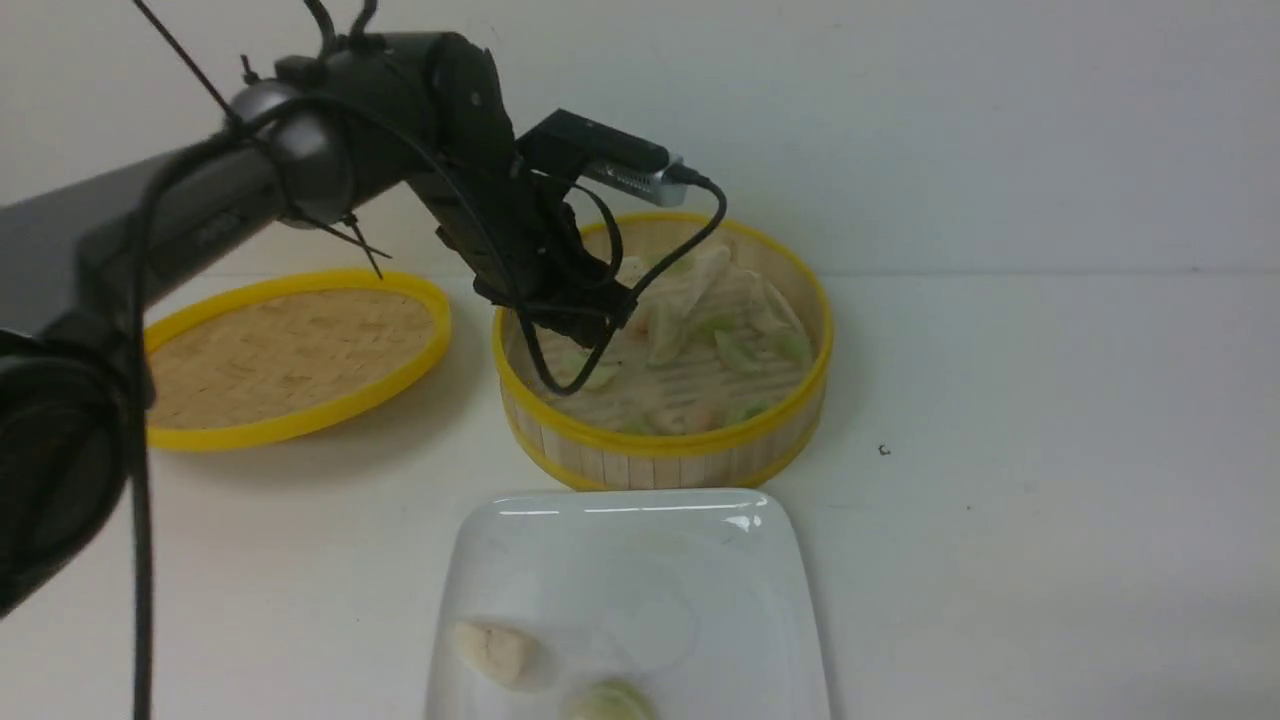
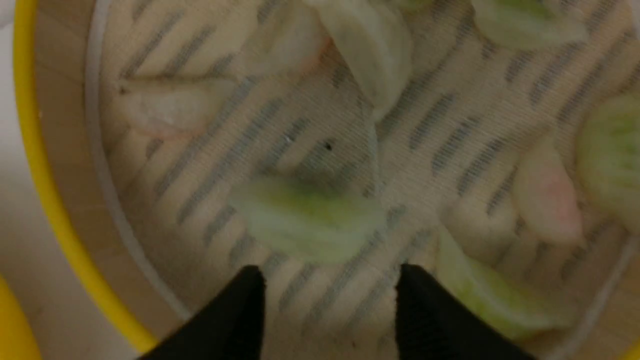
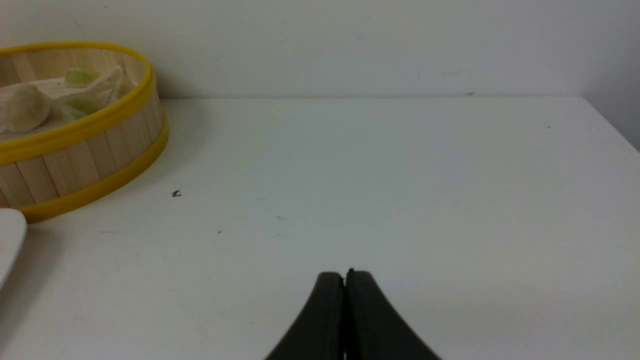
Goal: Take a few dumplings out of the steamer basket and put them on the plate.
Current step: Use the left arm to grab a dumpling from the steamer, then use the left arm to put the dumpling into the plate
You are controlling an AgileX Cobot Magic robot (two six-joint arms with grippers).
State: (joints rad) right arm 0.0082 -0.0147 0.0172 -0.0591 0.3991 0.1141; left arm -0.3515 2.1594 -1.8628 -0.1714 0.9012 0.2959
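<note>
**Front view.** The left gripper (image 1: 605,318) reaches down inside the basket (image 1: 700,442), over its left half, among the dumplings (image 1: 700,320). The plate (image 1: 520,545), just in front of the basket, already carries two (one whitish, one green).

**Left wrist view.** The jaws stand apart with nothing between them. A green dumpling (image 2: 307,220) lies on the basket floor just beyond the fingertips (image 2: 240,310), untouched. Step in hand, as judged: lining up a further pick. The next move calls for a short advance to straddle that dumpling, then a gentle close.

**Right wrist view.** The right gripper (image 3: 345,276), pressed together and empty, waits over the table (image 3: 400,175), well right of the basket.
</note>
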